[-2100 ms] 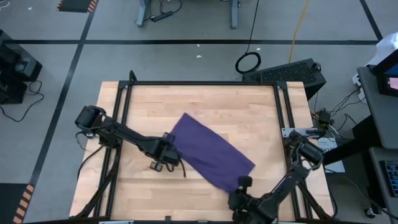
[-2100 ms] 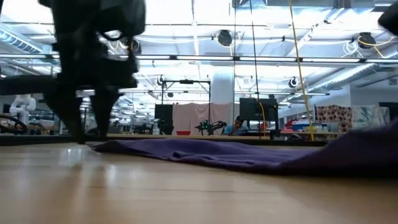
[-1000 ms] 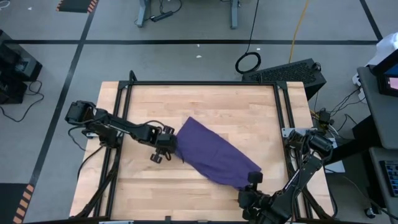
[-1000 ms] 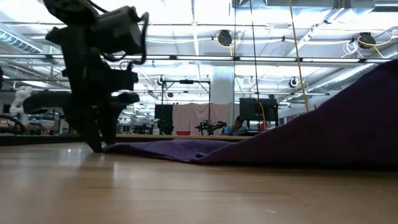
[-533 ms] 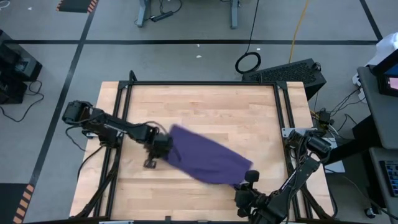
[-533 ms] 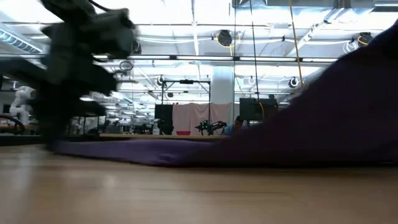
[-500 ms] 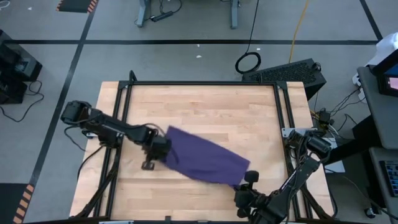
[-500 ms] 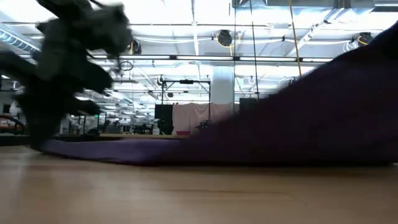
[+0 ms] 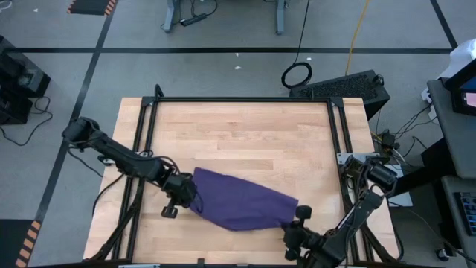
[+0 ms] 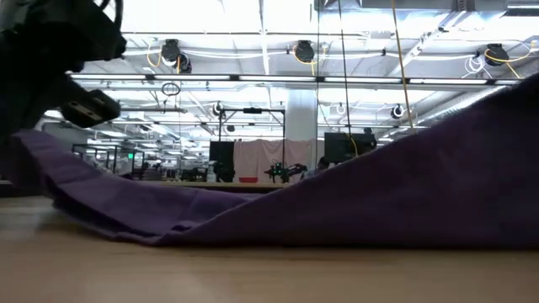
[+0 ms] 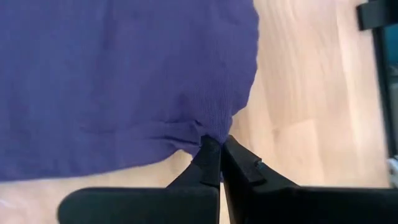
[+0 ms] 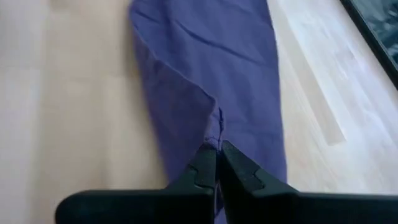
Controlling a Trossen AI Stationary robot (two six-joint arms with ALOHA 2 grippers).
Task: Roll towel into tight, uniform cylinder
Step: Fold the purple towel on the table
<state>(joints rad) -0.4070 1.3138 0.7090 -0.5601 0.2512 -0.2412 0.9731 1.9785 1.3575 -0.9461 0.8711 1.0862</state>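
Towel (image 9: 239, 205): purple, spread slantwise across the near half of the table (image 9: 245, 134), stretched between the two grippers, unrolled.
Left gripper (image 9: 187, 199): at the towel's left corner, fingers (image 11: 210, 163) pinched together on the cloth edge.
Right gripper (image 9: 291, 221): at the towel's right corner near the table's front edge, fingers (image 12: 205, 167) clamped on a fold; that end rises off the wood.

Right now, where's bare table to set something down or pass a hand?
Free: the wide far half of the table, from the towel up to the back rail. Crowded: the near edge, where the left claw and right claw each pinch a towel end.
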